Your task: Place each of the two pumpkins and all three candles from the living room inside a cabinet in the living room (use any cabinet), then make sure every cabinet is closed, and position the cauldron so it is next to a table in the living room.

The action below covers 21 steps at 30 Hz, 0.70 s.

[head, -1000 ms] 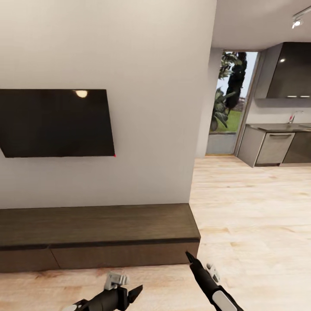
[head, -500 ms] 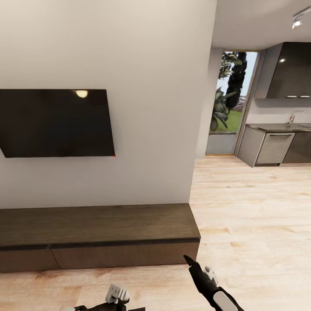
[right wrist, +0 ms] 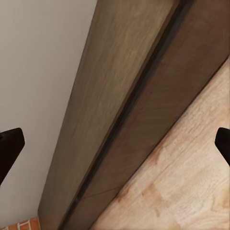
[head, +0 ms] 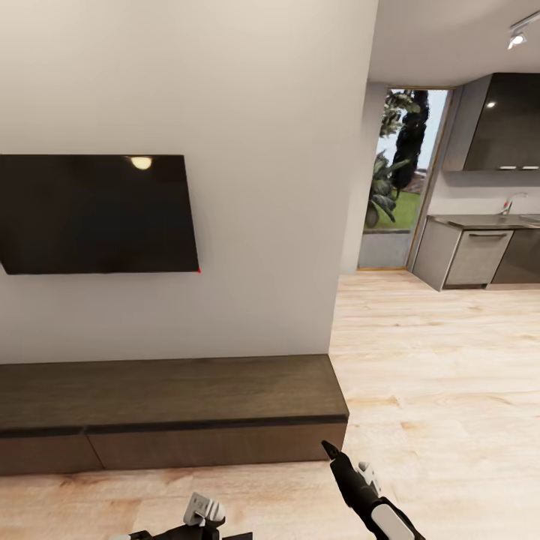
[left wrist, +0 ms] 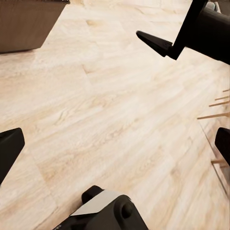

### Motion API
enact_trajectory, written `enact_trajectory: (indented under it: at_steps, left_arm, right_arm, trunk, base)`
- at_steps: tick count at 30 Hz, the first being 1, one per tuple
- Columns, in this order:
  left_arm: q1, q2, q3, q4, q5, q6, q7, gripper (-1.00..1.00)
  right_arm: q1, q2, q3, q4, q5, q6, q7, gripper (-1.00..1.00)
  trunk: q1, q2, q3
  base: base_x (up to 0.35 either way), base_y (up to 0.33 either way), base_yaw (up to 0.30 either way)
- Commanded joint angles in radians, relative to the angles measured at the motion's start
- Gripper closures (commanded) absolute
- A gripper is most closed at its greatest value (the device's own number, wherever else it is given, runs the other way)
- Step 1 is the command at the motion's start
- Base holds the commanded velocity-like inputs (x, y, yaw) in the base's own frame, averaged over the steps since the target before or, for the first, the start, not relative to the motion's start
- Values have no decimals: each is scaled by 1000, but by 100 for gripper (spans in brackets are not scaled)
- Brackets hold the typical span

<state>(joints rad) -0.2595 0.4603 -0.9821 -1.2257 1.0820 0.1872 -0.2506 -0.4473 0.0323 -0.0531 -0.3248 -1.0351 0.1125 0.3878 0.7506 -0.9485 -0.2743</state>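
One cabinet runs along the foot of the white wall, long, low and dark brown, with its two visible drawer fronts flush and closed. Its right end stops where the wall ends, and past that corner the pale wood floor opens wide toward one kitchen counter and one glass door with greenery behind it. One dark television hangs on the wall above the cabinet. A strip of bare floor lies between the cabinet front and the robot.

Two arms show at the lower edge of the head view. The right gripper points toward the cabinet's right front corner, near it but apart from it; in the right wrist view its fingers sit at opposite edges, spread wide with nothing between them, and the cabinet's top edge, shadow gap and drawer front cross the picture diagonally, with floor beside them. The left gripper hangs over bare floor; its fingers are likewise spread wide and hold nothing. The right arm's tip crosses the far side of that view, with a cabinet corner beyond.
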Motion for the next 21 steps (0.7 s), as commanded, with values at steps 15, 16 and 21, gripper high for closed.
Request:
enact_trajectory:
  at_steps: [15,16,21]
  left_arm:
    - [-7,-2,0,-2,11,-23,-30,-100]
    - [-7,-2,0,-3,11,-25,-30,-100]
    - [-7,-2,0,-2,9,-27,-30,-100]
  right_arm:
    - [1,0,-2,0,0,-32,13,-100]
    - [1,0,-3,0,0,-35,12,-100]
    - [1,0,-2,1,0,-39,9,-100]
  trunk:
    - [0,-1,-1]
    - [0,-1,-1]
    - [0,-1,-1]
  base:
    - [17,0,0]
    - [0,0,0]
    - [1,0,0]
